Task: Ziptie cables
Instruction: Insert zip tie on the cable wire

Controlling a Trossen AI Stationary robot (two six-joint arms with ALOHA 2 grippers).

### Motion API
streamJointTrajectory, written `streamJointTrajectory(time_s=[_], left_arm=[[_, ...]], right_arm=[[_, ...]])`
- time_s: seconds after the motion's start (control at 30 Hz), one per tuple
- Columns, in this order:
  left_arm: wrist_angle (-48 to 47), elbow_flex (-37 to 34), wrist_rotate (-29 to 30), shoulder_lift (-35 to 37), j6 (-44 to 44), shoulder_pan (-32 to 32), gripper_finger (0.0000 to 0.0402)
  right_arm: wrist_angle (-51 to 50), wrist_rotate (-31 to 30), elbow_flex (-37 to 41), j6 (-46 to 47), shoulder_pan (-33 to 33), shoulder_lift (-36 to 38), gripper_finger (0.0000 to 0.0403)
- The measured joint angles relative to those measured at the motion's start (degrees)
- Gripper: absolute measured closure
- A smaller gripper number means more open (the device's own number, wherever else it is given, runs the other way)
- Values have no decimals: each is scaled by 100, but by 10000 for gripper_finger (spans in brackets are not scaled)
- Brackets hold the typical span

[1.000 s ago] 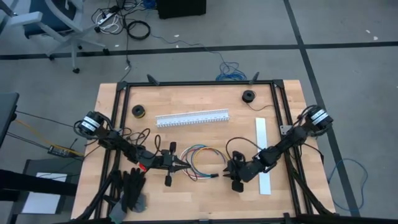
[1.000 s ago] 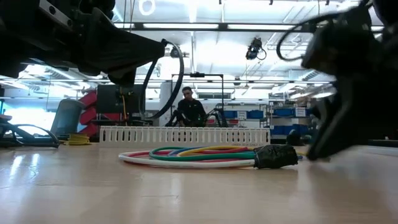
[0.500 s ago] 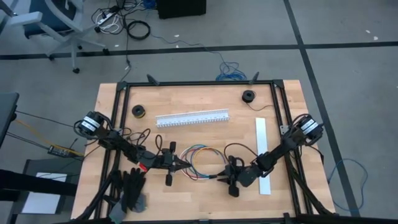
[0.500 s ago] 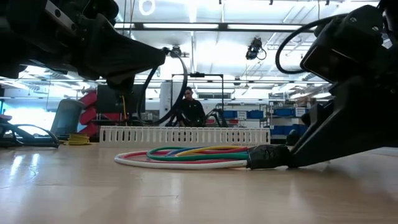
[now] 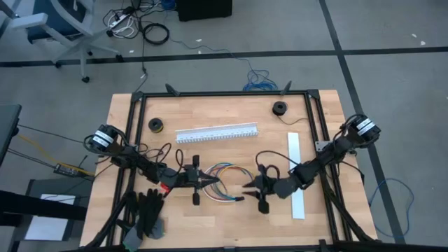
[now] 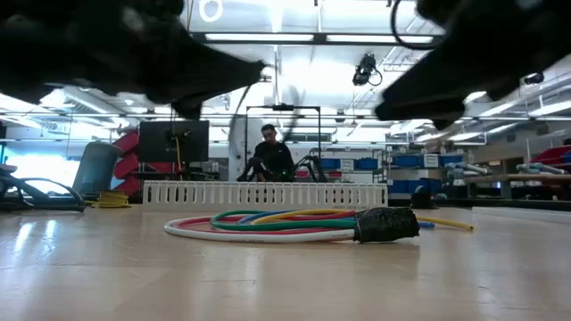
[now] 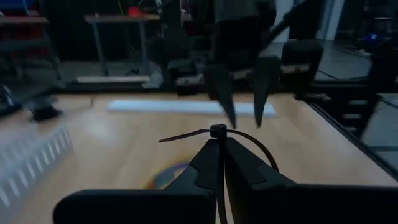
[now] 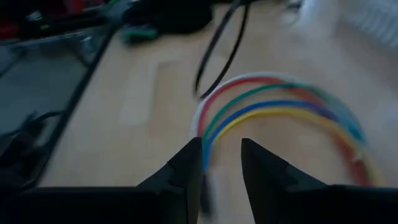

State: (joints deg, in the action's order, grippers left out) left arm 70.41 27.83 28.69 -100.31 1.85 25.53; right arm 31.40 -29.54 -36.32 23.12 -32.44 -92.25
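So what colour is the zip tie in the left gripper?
Black zip tie, clearest in the left wrist view.

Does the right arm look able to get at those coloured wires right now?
Probably yes: the right gripper hangs well above the table, to the right of the cables, fingers slightly apart, with bare table around the coil.

Cables (image 5: 225, 180): thin wires, red, green, blue, yellow, white, coiled together in flat loop on wooden tabletop, near front-centre, lying between two arms. Low view: coil (image 6: 268, 224) lies flat, strands stacked side by side, white and red outermost, green, blue, yellow inside. Small dark plug end (image 6: 386, 225) rests on table at coil's right side, yellow strand running on past it. Right wrist view: strands (image 8: 280, 109) arc in parallel curves. Coil loose, unbound.
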Motion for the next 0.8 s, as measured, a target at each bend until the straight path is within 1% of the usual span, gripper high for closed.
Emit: streamJointTrajectory(time_s=[0.1,0.23,0.3,0.57,0.8], left_arm=[[-107,320,1,-120,-260,-162,401],[-804,700,-21,-194,-300,-283,401],[-943,819,-33,-247,-321,-305,401],[-931,964,-44,-326,-415,-398,401],[-841,962,-40,-326,-444,-469,402]], right_arm=[[259,90,0,-119,282,-37,310],[366,293,0,-132,519,-37,312],[459,418,0,-141,591,-37,311],[623,1039,0,-179,861,-37,318],[726,1241,0,-182,950,-37,329]])
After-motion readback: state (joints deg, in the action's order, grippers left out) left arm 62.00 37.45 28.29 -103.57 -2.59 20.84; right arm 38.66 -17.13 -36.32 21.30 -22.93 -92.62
